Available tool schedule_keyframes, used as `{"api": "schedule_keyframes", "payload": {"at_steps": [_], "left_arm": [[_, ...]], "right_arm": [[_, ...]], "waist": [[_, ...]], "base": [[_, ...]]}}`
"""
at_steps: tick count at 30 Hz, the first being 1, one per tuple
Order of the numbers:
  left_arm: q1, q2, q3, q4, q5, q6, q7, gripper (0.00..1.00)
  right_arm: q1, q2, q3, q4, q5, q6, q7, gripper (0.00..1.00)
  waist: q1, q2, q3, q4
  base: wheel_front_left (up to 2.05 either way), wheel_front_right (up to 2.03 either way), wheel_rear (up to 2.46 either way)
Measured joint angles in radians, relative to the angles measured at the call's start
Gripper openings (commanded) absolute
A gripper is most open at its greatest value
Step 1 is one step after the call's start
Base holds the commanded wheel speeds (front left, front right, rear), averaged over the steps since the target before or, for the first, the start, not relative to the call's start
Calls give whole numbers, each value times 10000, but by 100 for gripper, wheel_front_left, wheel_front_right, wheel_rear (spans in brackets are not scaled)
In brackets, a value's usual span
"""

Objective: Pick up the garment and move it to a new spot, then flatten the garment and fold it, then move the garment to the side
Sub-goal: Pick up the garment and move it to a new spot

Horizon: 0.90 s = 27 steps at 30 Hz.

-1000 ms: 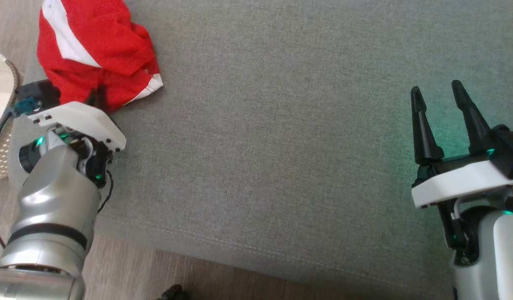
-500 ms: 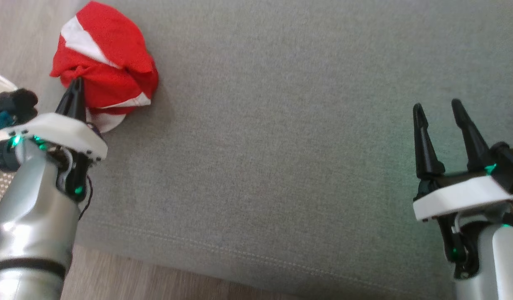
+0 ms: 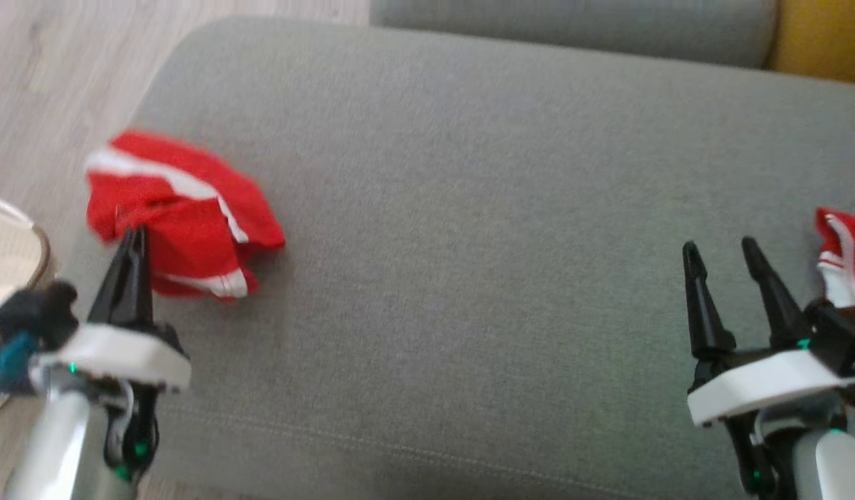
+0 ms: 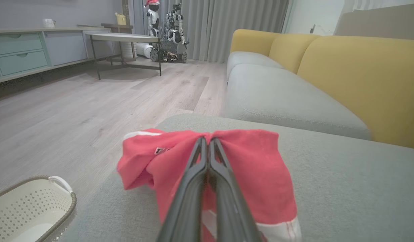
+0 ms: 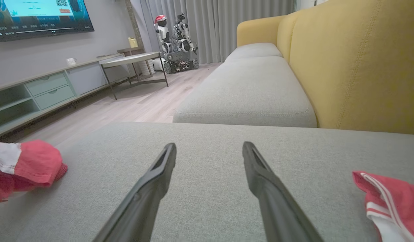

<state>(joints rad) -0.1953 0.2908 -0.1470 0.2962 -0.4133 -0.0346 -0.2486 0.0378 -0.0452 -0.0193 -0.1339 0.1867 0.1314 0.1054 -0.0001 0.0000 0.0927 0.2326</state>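
Observation:
A crumpled red garment with white stripes sits near the left end of the grey sofa cushion. My left gripper is shut on its top fold. In the left wrist view the red garment drapes from the closed fingertips. My right gripper stands open above the cushion's right part with nothing between its fingers. The right wrist view also has the garment at its far left.
A second red and white cloth lies at the cushion's right edge, just right of my right gripper. A cream woven basket stands on the wood floor to the left. The yellow backrest is behind.
My left gripper has shut on the garment and drawn it up and inward from the cushion's left end. The head camera has tilted, shifting the whole picture. The right gripper stays open.

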Motion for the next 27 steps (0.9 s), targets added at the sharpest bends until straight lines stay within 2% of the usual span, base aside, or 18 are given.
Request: {"api": "schedule_keyframes", "payload": {"at_steps": [9,14,19,27], "left_arm": [[2044,336,-6,-2677,255,803,922,0],[2462,391,-105,-3697,299,980,1358,0],[2412,328,-656,-4050,337,947,1595,0],[1048,-130,-1620,-3256,347,234,1576,0]], "right_arm": [[592,8,31,4,180,0,-13,100],[627,10,42,-100,219,0,-13,100],[615,10,119,-173,219,0,-12,100],[383,12,497,-222,215,0,2,100]], "waist": [[0,0,-672,-472],[0,0,-738,-816],[0,0,-656,-1313],[0,0,-318,-2558]], "base": [[0,0,0],[0,0,0],[0,0,0],[0,0,0]]}}
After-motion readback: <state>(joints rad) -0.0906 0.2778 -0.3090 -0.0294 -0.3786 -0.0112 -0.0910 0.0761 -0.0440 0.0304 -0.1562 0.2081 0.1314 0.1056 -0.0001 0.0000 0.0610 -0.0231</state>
